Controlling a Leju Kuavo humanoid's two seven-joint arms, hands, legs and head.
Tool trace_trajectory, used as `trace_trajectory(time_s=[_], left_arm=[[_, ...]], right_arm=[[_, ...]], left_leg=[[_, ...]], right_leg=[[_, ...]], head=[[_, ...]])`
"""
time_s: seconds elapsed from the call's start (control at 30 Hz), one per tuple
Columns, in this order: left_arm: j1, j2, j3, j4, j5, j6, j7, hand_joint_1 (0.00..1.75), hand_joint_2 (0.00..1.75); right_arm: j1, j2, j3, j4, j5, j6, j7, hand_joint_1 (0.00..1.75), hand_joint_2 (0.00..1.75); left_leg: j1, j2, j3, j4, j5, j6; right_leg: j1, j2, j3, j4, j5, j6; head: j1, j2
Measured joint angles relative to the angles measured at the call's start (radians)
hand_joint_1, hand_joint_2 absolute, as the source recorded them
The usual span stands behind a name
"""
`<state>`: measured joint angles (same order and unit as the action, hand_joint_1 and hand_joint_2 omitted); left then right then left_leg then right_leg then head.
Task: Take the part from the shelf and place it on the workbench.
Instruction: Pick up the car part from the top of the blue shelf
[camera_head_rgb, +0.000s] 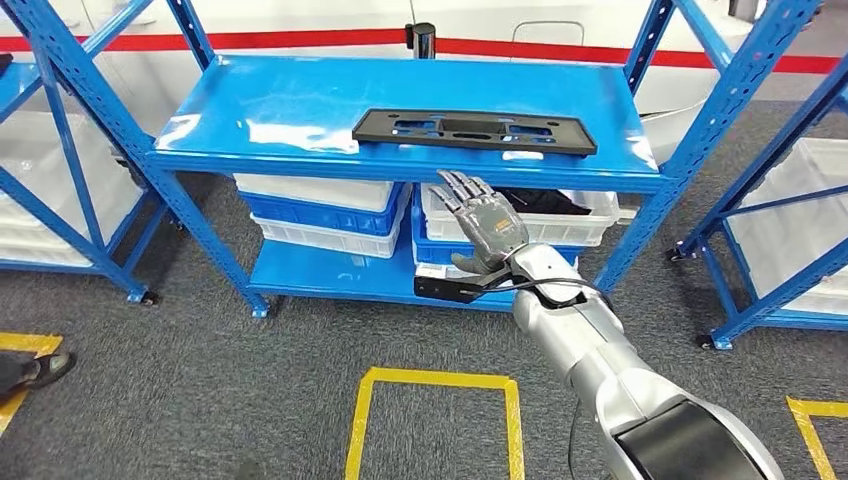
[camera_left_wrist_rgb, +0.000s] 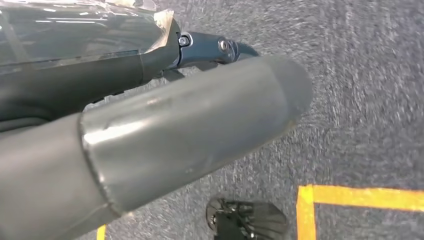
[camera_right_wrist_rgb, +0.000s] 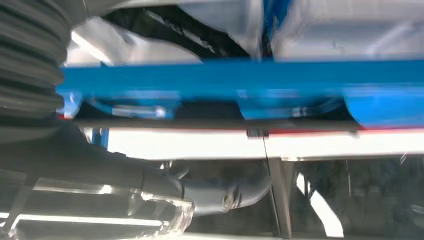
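A flat black plastic part (camera_head_rgb: 475, 131) with cut-outs lies on the top blue shelf (camera_head_rgb: 300, 100), near its front edge. My right hand (camera_head_rgb: 482, 222) is raised in front of the shelf, just below the front lip and under the part, fingers spread and holding nothing. The right wrist view, blurred, looks along the blue shelf edge (camera_right_wrist_rgb: 240, 80) with a dark finger (camera_right_wrist_rgb: 220, 192) stretched out. In the left wrist view my left hand (camera_left_wrist_rgb: 150, 135) hangs over grey carpet; its thick thumb is plain, and whether the fingers are apart is unclear.
White and blue bins (camera_head_rgb: 320, 215) are stacked on the lower shelf, one (camera_head_rgb: 560, 215) holding dark items. More blue racks stand left (camera_head_rgb: 60, 150) and right (camera_head_rgb: 780, 200). Yellow tape squares (camera_head_rgb: 435, 400) mark the grey carpet. A person's shoe (camera_head_rgb: 40, 370) is at far left.
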<state>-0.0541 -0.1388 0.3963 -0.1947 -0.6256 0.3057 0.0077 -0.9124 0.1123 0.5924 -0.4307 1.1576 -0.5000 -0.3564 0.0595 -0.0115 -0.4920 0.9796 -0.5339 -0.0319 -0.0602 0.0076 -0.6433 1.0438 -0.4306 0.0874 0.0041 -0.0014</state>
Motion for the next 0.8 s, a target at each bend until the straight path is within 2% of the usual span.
trace_trajectory(time_s=[0.07, 0.13, 0.17, 0.2, 0.27, 0.3, 0.33, 0.37, 0.4, 0.43, 0.47, 0.5, 0.53, 0.57, 0.6, 0.67, 0.73, 0.77, 0.8], left_arm=[[0.001, 0.002, 0.002, 0.000, 0.012, -0.022, -0.026, 0.00, 0.00], [0.003, 0.014, 0.010, 0.001, 0.026, -0.076, -0.087, 0.00, 0.00], [0.004, 0.025, 0.013, 0.001, 0.027, -0.103, -0.115, 0.00, 0.00], [0.006, 0.036, 0.015, 0.001, 0.021, -0.122, -0.132, 0.00, 0.00], [0.015, 0.056, 0.015, 0.002, 0.008, -0.142, -0.142, 0.00, 0.00], [0.023, 0.063, 0.016, 0.003, 0.003, -0.146, -0.142, 0.00, 0.00], [0.031, 0.069, 0.016, 0.004, 0.000, -0.147, -0.141, 0.00, 0.00], [0.037, 0.073, 0.017, 0.005, -0.002, -0.144, -0.138, 0.00, 0.00], [0.041, 0.078, 0.020, 0.006, -0.003, -0.139, -0.136, 0.00, 0.00], [0.042, 0.084, 0.022, 0.008, -0.003, -0.134, -0.134, 0.00, 0.00], [0.044, 0.088, 0.024, 0.010, -0.004, -0.129, -0.133, 0.00, 0.00], [0.044, 0.093, 0.025, 0.012, -0.004, -0.125, -0.132, 0.00, 0.00], [0.044, 0.097, 0.026, 0.014, -0.004, -0.122, -0.133, 0.00, 0.00], [0.043, 0.098, 0.027, 0.015, -0.004, -0.119, -0.134, 0.00, 0.00], [0.041, 0.099, 0.029, 0.015, -0.005, -0.117, -0.138, 0.00, 0.00], [0.035, 0.095, 0.030, 0.014, -0.007, -0.115, -0.146, 0.00, 0.00], [0.030, 0.088, 0.030, 0.015, -0.010, -0.119, -0.150, 0.00, 0.00], [0.029, 0.084, 0.030, 0.016, -0.011, -0.121, -0.150, 0.00, 0.00], [0.029, 0.080, 0.030, 0.017, -0.012, -0.123, -0.150, 0.00, 0.00]], right_arm=[[-0.001, -0.002, 0.001, 0.002, -0.019, 0.008, -0.029, 0.00, 1.75], [-0.003, -0.024, 0.004, -0.022, -0.066, 0.040, -0.071, 0.00, 1.75], [0.001, -0.046, 0.007, -0.052, -0.094, 0.069, -0.072, 0.00, 1.75], [0.010, -0.080, 0.013, -0.100, -0.123, 0.104, -0.051, 0.00, 1.75], [0.045, -0.159, 0.030, -0.218, -0.170, 0.168, 0.009, 0.00, 1.75], [0.063, -0.199, 0.039, -0.273, -0.186, 0.190, 0.030, 0.00, 1.75], [0.078, -0.230, 0.047, -0.318, -0.197, 0.202, 0.042, 0.00, 1.75], [0.089, -0.254, 0.055, -0.354, -0.206, 0.209, 0.048, 0.00, 1.75], [0.097, -0.271, 0.063, -0.384, -0.213, 0.214, 0.051, 0.00, 1.75], [0.104, -0.284, 0.073, -0.405, -0.219, 0.218, 0.054, 0.00, 1.75], [0.111, -0.293, 0.083, -0.419, -0.223, 0.220, 0.058, 0.00, 1.75], [0.119, -0.301, 0.093, -0.427, -0.225, 0.222, 0.062, 0.00, 1.75], [0.125, -0.306, 0.101, -0.435, -0.227, 0.222, 0.065, 0.00, 1.75], [0.129, -0.311, 0.106, -0.445, -0.229, 0.220, 0.067, 0.00, 1.75], [0.131, -0.317, 0.109, -0.457, -0.231, 0.216, 0.069, 0.00, 1.75], [0.129, -0.332, 0.111, -0.474, -0.239, 0.200, 0.070, 0.00, 1.75], [0.140, -0.352, 0.113, -0.477, -0.245, 0.189, 0.070, 0.00, 1.75], [0.150, -0.360, 0.116, -0.477, -0.247, 0.187, 0.070, 0.00, 1.75], [0.161, -0.367, 0.119, -0.476, -0.247, 0.187, 0.070, 0.00, 1.75]], left_leg=[[0.004, -0.002, 0.008, -0.005, -0.008, -0.006], [0.008, 0.005, -0.003, 0.028, -0.020, -0.006], [0.007, 0.010, -0.032, 0.077, -0.032, -0.005], [0.002, 0.014, -0.079, 0.148, -0.046, -0.001], [-0.010, 0.015, -0.193, 0.287, -0.061, 0.009], [-0.017, 0.014, -0.236, 0.319, -0.045, 0.018], [-0.026, 0.014, -0.260, 0.312, -0.008, 0.033], [-0.038, 0.013, -0.266, 0.267, 0.049, 0.054], [-0.053, 0.008, -0.259, 0.203, 0.110, 0.084], [-0.068, 0.003, -0.246, 0.150, 0.160, 0.116], [-0.084, -0.002, -0.234, 0.109, 0.194, 0.143], [-0.096, -0.008, -0.225, 0.090, 0.209, 0.162], [-0.104, -0.012, -0.217, 0.084, 0.211, 0.169], [-0.111, -0.015, -0.208, 0.067, 0.216, 0.173], [-0.108, -0.017, -0.186, 0.036, 0.220, 0.176], [-0.097, -0.015, -0.117, -0.061, 0.212, 0.171], [-0.083, -0.013, -0.053, -0.133, 0.193, 0.155], [-0.076, -0.014, -0.035, -0.142, 0.187, 0.147], [-0.069, -0.016, -0.022, -0.146, 0.177, 0.135]], right_leg=[[0.004, 0.007, 0.003, 0.007, -0.017, -0.034], [0.007, 0.011, 0.015, 0.008, -0.032, -0.056], [0.010, 0.011, 0.026, 0.007, -0.040, -0.065], [0.014, 0.010, 0.037, 0.005, -0.048, -0.072], [0.024, 0.005, 0.062, 0.001, -0.068, -0.080], [0.030, 0.004, 0.076, 0.000, -0.080, -0.084], [0.037, 0.006, 0.090, -0.001, -0.090, -0.087], [0.043, 0.010, 0.105, -0.003, -0.100, -0.090], [0.045, 0.016, 0.121, -0.008, -0.108, -0.093], [0.049, 0.021, 0.134, -0.016, -0.114, -0.092], [0.046, 0.025, 0.145, -0.027, -0.117, -0.089], [0.038, 0.027, 0.152, -0.037, -0.119, -0.082], [0.030, 0.027, 0.156, -0.049, -0.118, -0.074], [0.025, 0.029, 0.164, -0.066, -0.117, -0.067], [0.024, 0.027, 0.170, -0.077, -0.117, -0.064], [0.037, 0.020, 0.164, -0.062, -0.129, -0.067], [0.040, 0.014, 0.107, 0.041, -0.157, -0.070], [0.039, 0.014, 0.068, 0.097, -0.164, -0.065], [0.035, 0.014, 0.036, 0.129, -0.156, -0.052]], head=[[-0.007, 0.000], [-0.014, 0.000], [-0.018, 0.000], [-0.021, 0.000], [-0.023, 0.000], [-0.023, 0.000], [-0.023, 0.000], [-0.024, 0.000], [-0.024, 0.000], [-0.019, 0.000], [-0.013, 0.000], [-0.011, 0.000], [-0.011, 0.000], [-0.018, 0.000], [-0.025, 0.000], [-0.031, 0.000], [-0.030, 0.000], [-0.030, 0.000], [-0.030, 0.000]])
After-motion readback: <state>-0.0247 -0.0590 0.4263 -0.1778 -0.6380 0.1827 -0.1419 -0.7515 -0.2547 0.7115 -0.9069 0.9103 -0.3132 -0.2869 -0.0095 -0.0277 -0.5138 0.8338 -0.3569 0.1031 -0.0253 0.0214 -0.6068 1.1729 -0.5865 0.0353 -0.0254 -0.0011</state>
